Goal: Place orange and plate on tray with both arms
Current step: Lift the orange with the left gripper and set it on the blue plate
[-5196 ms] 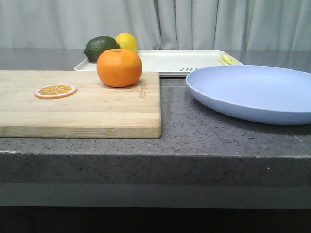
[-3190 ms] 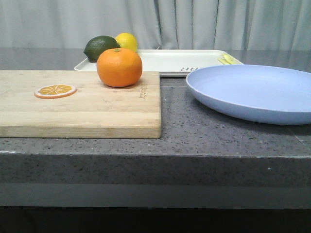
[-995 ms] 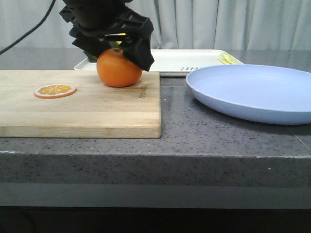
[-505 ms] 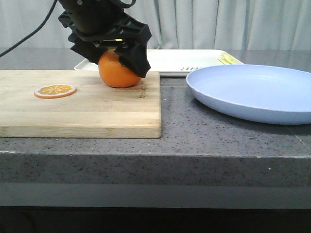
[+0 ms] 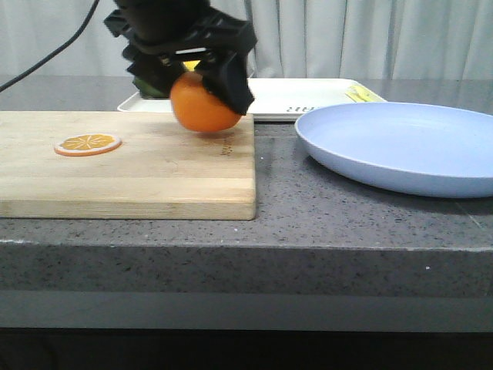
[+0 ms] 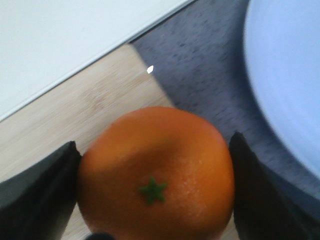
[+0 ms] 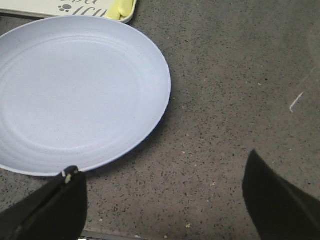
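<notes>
My left gripper (image 5: pixel 202 96) is shut on the orange (image 5: pixel 203 107) and holds it just above the far right corner of the wooden cutting board (image 5: pixel 131 166). In the left wrist view the orange (image 6: pixel 157 172) sits between both black fingers (image 6: pixel 35 195), green stem mark up. The lavender-blue plate (image 5: pixel 400 146) lies on the counter to the right and also shows in the right wrist view (image 7: pixel 75 92). The cream-white tray (image 5: pixel 285 96) lies behind the board and plate. My right gripper (image 7: pixel 165 195) is open over bare counter beside the plate's rim; it is out of the front view.
An orange slice (image 5: pixel 88 143) lies on the board's left part. A yellow item (image 5: pixel 362 94) sits at the tray's right end. The left arm hides the fruit at the tray's far left. Grey curtains hang behind. The counter's front edge is close.
My left gripper came down over the orange, closed on it, and has now lifted it off the board and shifted it a little to the right.
</notes>
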Tool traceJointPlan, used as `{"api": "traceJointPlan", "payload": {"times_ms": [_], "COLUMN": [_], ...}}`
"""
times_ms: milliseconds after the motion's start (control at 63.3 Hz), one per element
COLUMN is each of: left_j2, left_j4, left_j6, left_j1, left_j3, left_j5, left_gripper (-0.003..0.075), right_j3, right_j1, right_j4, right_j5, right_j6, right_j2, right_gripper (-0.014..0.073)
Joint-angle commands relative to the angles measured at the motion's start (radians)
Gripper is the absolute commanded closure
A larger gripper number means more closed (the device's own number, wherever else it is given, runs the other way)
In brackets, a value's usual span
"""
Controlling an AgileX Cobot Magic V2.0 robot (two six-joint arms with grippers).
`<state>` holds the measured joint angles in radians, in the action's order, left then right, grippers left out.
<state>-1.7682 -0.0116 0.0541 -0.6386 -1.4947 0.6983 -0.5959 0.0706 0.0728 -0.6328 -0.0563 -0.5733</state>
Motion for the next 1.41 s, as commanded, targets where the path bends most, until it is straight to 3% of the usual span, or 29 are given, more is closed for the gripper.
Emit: {"api": "traceJointPlan", "payload": {"times_ms": [0,490,932,1011,1169,1390], "left_j2": [0.051,-0.194,-0.315,-0.315,-0.315,-0.315], "left_j4": [-0.018,-0.018,-0.018,-0.018,-0.018,-0.062], "left_j6": [-0.003,-0.003,-0.003,-0.003,-0.003,-0.003], "left_j1": [-0.054,-0.246,-0.274,-0.274,-0.274,-0.274], "left_j3": [-0.074,-0.383,-0.503,-0.503,-0.503,-0.503], "left_j5": [-0.071,-0.069,-0.057,-0.057,-0.057,-0.064], "left_gripper": [0.0299,0.0299,0.0297,0.0269,0.0141,0.0130], "right_j3": [-0.035,-0.035,-0.035,-0.035,-0.035,-0.035], "right_j1": [0.002,0.002,0.002,0.002,0.002,0.002], "right_j4": [0.014,0.014,0.014,0.014,0.014,0.014], "right_j5": [0.063,0.063,0.063,0.063,0.063,0.063], "right_j6": [0.008,0.008,0.008,0.008,0.008,0.008], "right_j2": [-0.010,-0.010,-0.010,-0.010,-0.010,-0.010], "right_gripper": [-0.0043,-0.0043,-0.0043,-0.0043,-0.0043,-0.0043]}}
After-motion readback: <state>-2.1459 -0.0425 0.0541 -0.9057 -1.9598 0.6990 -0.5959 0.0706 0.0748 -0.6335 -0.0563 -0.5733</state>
